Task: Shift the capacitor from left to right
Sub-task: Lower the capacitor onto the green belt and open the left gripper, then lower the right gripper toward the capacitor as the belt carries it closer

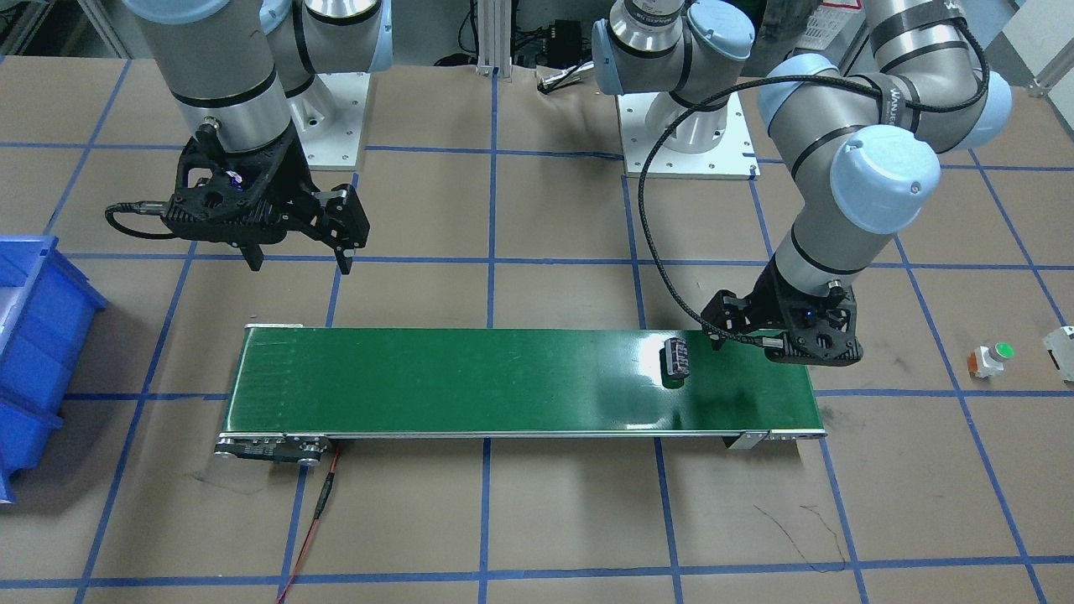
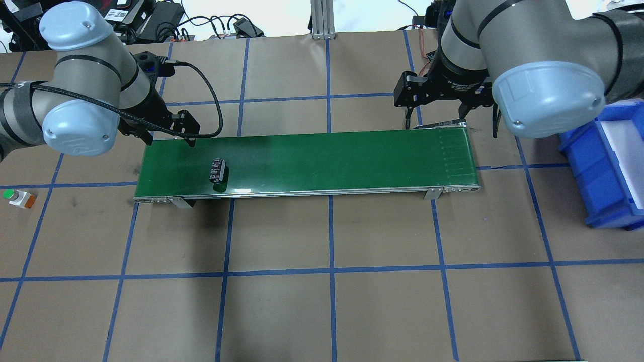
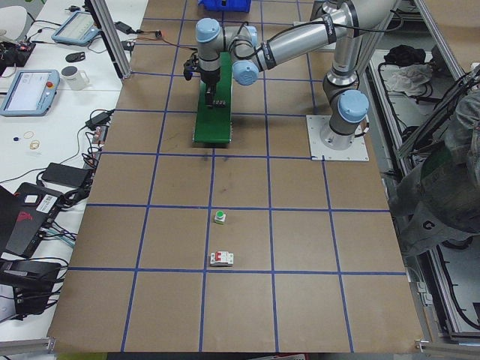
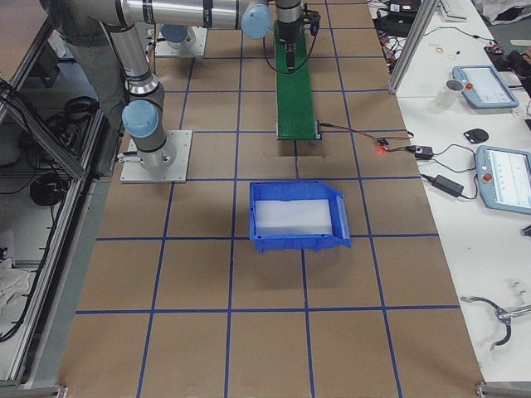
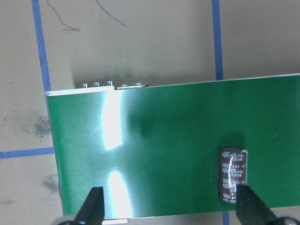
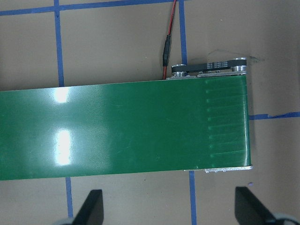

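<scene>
While capacitor (image 2: 218,169) lies on belt (image 2: 327,156) | left pincer (image 5: 168,197) nearby (spread wide)

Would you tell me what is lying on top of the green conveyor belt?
Only the capacitor shows on the conveyor belt, lying on its side near the robot's left end. The belt beneath it is bare.

The table (image 2: 382,311) is covered in brown, with a grid of blue tape (image 2: 329,271); beside it, a white desk (image 4: 489,257) carries tablets (image 4: 508,178).
</scene>
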